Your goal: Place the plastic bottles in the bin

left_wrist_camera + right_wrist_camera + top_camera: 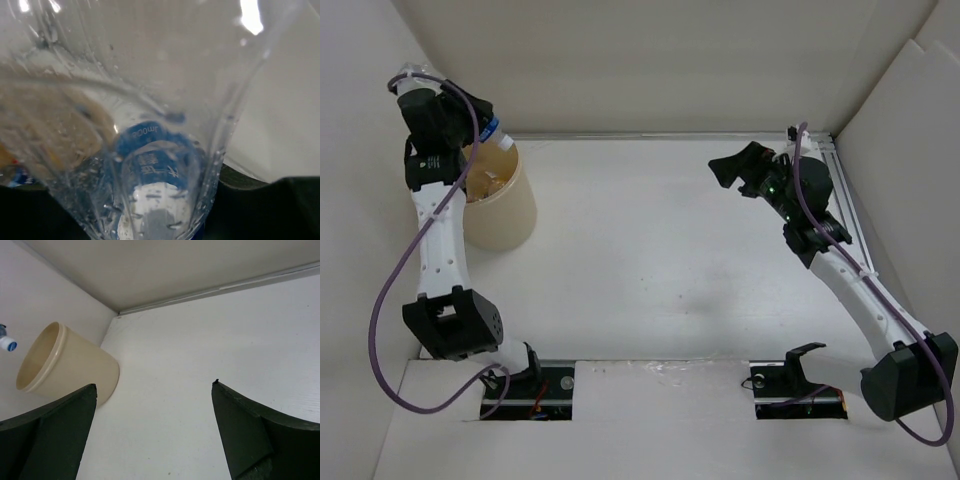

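L gripper (476,119) grips blue-label clear bottle (150,150) above tan bin (506,216). R gripper (154,386) spread wide, empty, over white surface (640,260).

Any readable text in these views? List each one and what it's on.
"500mL": on the blue label of the clear bottle that fills the left wrist view.
White characters below it on the same label: too blurred to read.
Top external and right wrist views: no legible text.
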{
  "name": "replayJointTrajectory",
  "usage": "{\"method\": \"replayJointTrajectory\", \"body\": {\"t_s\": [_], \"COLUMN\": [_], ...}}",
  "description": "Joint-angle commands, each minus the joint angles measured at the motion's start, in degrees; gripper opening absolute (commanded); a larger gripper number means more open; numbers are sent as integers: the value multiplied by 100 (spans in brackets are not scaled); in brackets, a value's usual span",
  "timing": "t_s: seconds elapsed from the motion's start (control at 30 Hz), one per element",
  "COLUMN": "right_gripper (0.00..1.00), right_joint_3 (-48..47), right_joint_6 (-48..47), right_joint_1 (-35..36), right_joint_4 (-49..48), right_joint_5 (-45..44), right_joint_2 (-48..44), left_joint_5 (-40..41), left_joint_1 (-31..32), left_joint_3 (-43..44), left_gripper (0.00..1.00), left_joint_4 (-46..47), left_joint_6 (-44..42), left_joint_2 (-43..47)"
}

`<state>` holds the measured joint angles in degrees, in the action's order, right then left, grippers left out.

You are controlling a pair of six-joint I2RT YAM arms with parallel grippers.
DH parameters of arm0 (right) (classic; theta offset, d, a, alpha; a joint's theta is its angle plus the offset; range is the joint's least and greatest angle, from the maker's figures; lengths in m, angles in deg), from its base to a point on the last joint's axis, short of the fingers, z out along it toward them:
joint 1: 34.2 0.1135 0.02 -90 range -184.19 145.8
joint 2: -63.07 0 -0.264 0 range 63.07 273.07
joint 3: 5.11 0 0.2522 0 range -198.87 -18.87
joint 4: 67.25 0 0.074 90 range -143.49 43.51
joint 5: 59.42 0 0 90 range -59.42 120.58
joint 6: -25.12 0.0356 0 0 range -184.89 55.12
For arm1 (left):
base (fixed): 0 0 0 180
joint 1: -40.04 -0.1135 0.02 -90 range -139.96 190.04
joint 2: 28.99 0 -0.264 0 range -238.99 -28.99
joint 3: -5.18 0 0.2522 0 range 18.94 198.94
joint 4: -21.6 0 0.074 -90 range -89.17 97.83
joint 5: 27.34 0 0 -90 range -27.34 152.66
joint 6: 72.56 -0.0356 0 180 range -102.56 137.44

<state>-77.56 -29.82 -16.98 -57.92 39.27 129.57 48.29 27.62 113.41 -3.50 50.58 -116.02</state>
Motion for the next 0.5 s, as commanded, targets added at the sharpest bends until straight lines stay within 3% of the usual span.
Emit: {"method": "replayJointTrajectory", "body": {"t_s": [0.0,0.03,0.13,0.27,0.47], "right_gripper": [100,100,100,100,100], "right_joint_3": [-10,-10,-10,-203,-870], "right_joint_6": [-211,-211,-325,-457,-1019], "right_joint_1": [-60,-60,-60,-60,370], "right_joint_4": [-146,-146,-146,187,1460], "right_joint_5": [239,291,344,344,-849], "right_joint_2": [-6,-5,-66,-67,-119], "left_joint_5": [1557,2169,2798,3018,2958], "left_joint_1": [-67,-67,-67,-67,-67], "left_joint_3": [-17,-87,-227,-298,53], "left_gripper": [0,3,19,100,100], "left_joint_4": [-448,-510,-572,-633,-906], "left_joint_6": [-142,-220,-299,-213,-378], "left_joint_2": [379,379,379,326,168]}}
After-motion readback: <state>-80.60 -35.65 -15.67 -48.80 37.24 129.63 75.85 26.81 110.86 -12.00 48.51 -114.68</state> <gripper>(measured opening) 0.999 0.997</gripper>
